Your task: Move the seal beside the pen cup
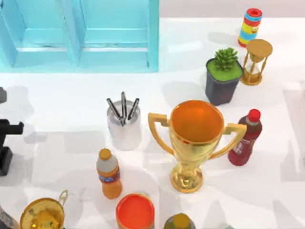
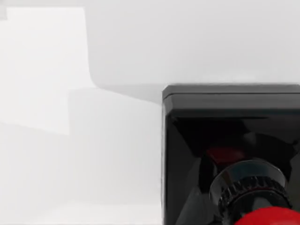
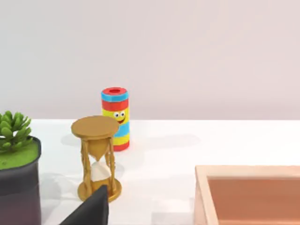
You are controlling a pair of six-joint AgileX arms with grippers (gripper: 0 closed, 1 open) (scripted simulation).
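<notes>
The seal [image 2: 232,154], rigid, glossy and judged light (knob slippery), is best gripped at its square black base; jaws' state cannot be told.

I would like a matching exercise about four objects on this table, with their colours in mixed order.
Things:
1. pen cup
2. plant pot
3. hourglass
4. trophy

Descriptions:
A. dark grey, holding a green plant
B. gold, with an orange inside
C. silver-white, with dark pens
D. golden brown frame, with white sand

Pairs: 1-C, 2-A, 3-D, 4-B
</notes>
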